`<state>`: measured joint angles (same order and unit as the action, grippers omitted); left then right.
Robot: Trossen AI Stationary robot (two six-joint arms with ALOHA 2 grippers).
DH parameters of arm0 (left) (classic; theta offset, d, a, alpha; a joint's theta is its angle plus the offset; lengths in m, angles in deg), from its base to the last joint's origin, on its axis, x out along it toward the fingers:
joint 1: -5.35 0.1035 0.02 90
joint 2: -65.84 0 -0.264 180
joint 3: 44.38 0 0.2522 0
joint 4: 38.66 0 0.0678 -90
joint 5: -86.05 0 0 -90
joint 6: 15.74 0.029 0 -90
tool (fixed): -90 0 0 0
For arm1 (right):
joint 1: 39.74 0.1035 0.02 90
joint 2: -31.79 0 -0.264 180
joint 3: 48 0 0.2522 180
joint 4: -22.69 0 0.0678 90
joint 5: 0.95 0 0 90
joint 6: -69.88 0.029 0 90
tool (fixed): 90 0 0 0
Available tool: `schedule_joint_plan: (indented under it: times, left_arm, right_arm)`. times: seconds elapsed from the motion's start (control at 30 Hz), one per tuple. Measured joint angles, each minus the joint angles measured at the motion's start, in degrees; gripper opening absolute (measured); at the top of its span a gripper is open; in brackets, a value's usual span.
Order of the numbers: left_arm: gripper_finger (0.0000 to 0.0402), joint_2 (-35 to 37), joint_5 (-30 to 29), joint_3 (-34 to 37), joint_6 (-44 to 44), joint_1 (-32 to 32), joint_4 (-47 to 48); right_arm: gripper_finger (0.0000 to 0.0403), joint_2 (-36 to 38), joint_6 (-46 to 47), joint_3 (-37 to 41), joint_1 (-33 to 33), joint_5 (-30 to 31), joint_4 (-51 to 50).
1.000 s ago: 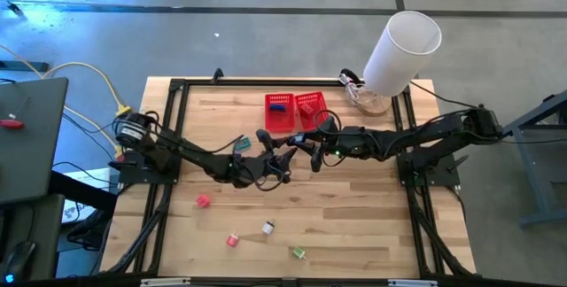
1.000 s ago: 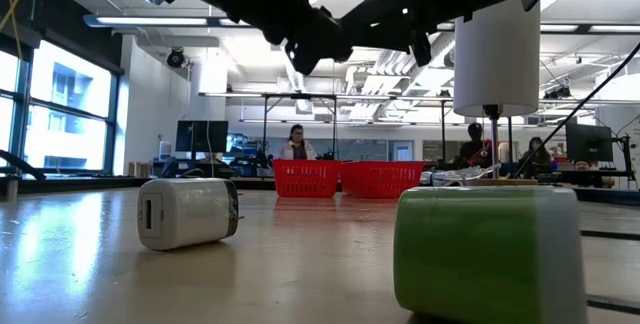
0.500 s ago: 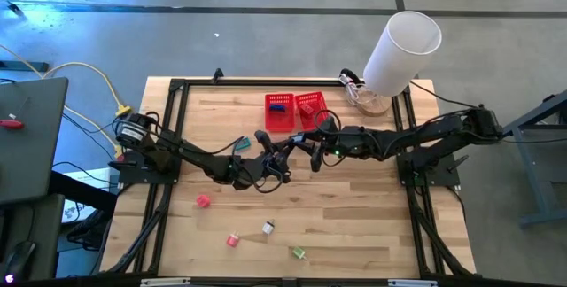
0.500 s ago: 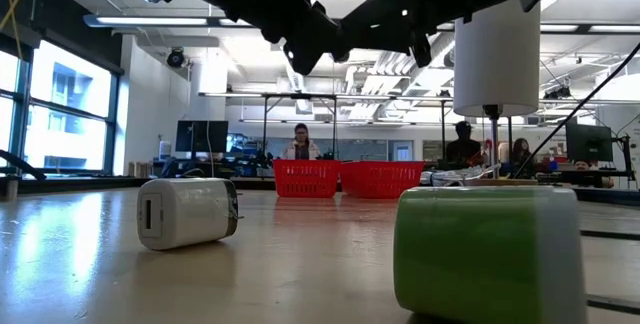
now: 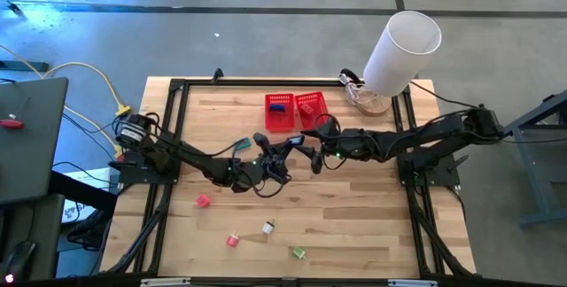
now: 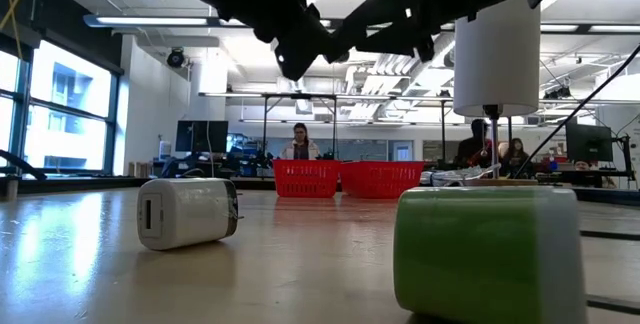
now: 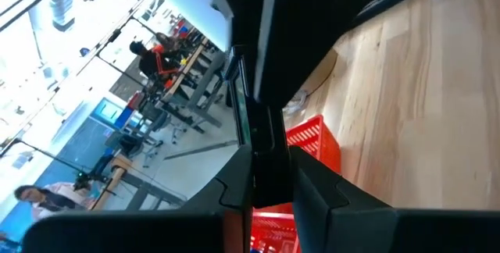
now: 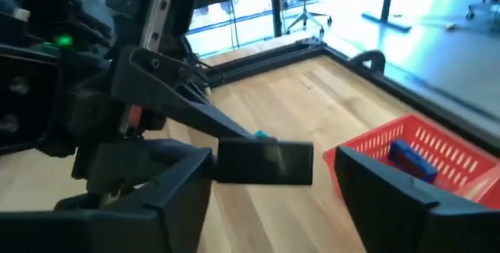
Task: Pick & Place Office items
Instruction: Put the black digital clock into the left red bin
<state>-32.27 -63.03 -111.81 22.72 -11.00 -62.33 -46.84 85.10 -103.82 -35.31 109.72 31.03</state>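
High view: both grippers meet mid-table. The left gripper (image 5: 282,156) pinches a black rectangle (image 8: 264,162); the right gripper (image 5: 310,152) hangs wide open. Bumped arms could drop it.

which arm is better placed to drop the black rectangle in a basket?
Left, probably. The left tool grips the black rectangle, though the rectangle sits between the right tool's open fingers, and a red basket lies just beyond.
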Motion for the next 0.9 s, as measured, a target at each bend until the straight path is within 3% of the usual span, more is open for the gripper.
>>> schedule_joint_plan:
  times: [0.3,0.5,0.67,0.9]
  left_arm:
    - [0.0047,0.2,4.1,0.0,-5.9,1.4,8.2]
    - [0.0047,2.1,9.9,0.0,-12.9,3.8,17.3]
    - [0.0047,7.0,20.1,0.0,-20.9,7.6,29.2]
    - [0.0047,14.5,37.3,-0.1,-25.5,16.9,40.9]
  right_arm:
    - [0.0302,2.0,-4.6,0.0,3.2,2.8,-5.9]
    - [0.0303,4.2,-1.8,0.1,6.4,17.5,-14.2]
    - [0.0305,6.4,0.0,0.0,9.4,26.9,-19.1]
    - [0.0302,7.2,-0.2,0.0,11.0,27.8,-20.0]
